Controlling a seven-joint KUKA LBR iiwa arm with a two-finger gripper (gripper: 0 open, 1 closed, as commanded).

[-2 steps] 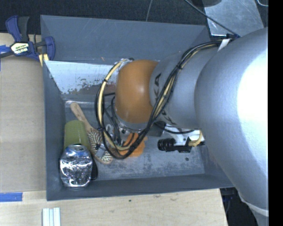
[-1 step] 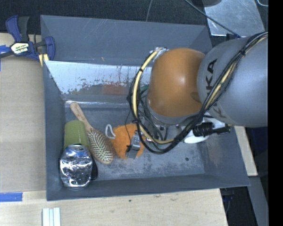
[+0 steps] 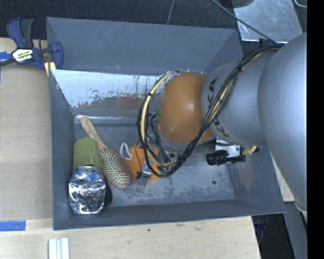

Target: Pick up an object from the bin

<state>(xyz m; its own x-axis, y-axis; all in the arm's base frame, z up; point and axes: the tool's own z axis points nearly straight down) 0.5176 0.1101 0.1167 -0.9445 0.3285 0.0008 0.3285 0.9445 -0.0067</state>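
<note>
Though half-hidden, orange object (image 3: 136,164) at jaws.

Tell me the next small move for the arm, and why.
Probably a short straight lift. The gripper sits low near the bin floor at an orange thing, with the wooden hairbrush close beside it; the arm's orange cover hides the grip. Lifting would show whether the orange thing comes along, without nudging the hairbrush.
</note>
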